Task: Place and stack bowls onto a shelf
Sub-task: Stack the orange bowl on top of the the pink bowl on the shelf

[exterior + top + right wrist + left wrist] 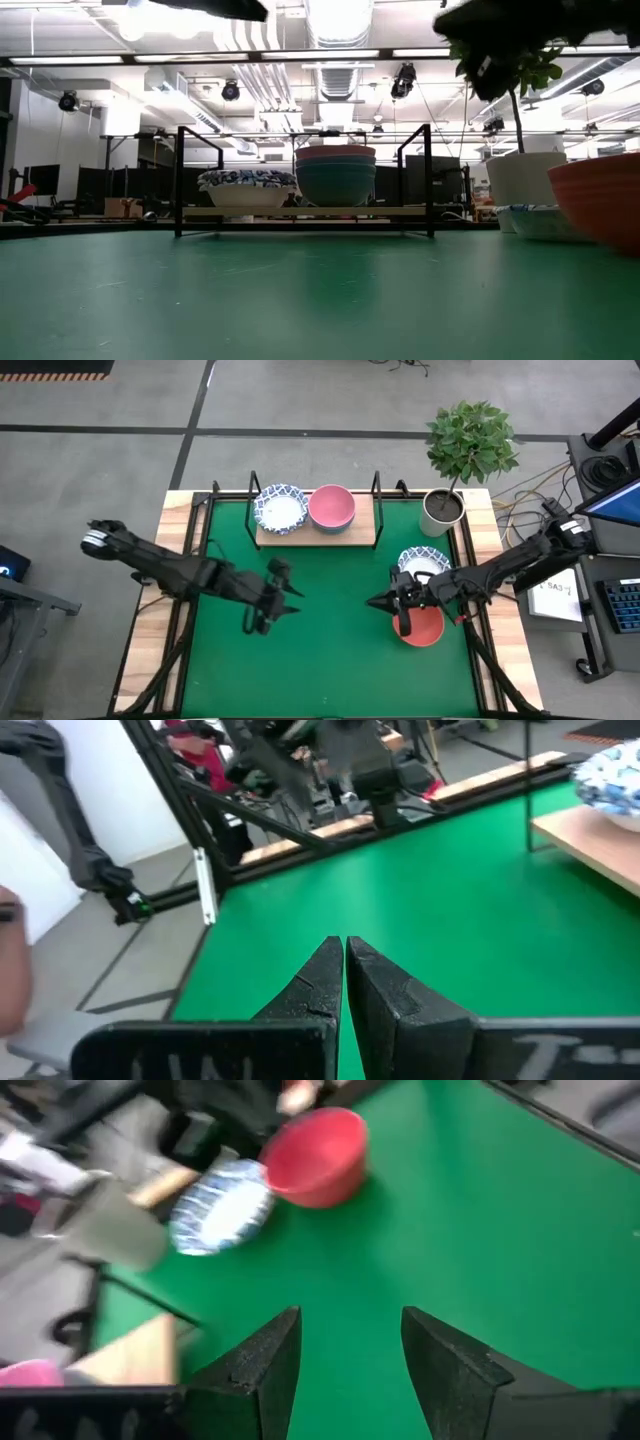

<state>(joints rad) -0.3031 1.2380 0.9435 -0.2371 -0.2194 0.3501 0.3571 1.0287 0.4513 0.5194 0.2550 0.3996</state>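
Worktop (150,620): pale wood edges showing around the mat, seen from above.
Green mat (330,650): covered most of the worktop; both arms reached in over it.
Plant (470,440): leafy, standing in a white pot (441,510) at the far right corner of the worktop, just beside the shelf's right end.
Shelf (315,530): light wood board on a black wire frame, at the far middle edge of the mat; only its right end was bare.
Pink-topped stack (331,507): middle of the shelf; the low view showed a pink bowl on top with a grey-blue and a dark teal-green bowl nested under it.
Patterned bowl on shelf (281,508): blue-and-white rim, on the shelf's left part, just beside the pink-topped stack.
Red bowl (421,625): on the mat at right, partly under the right arm.
Patterned bowl on mat (424,561): near the pot, just behind the red bowl; whether it was one bowl or several could not be told.
Left end effector (288,592): over the mat left of centre, fingers (262,1365) spread apart, empty.
Right end effector (374,601): over the mat beside the red bowl, fingers (322,982) pressed together on nothing.
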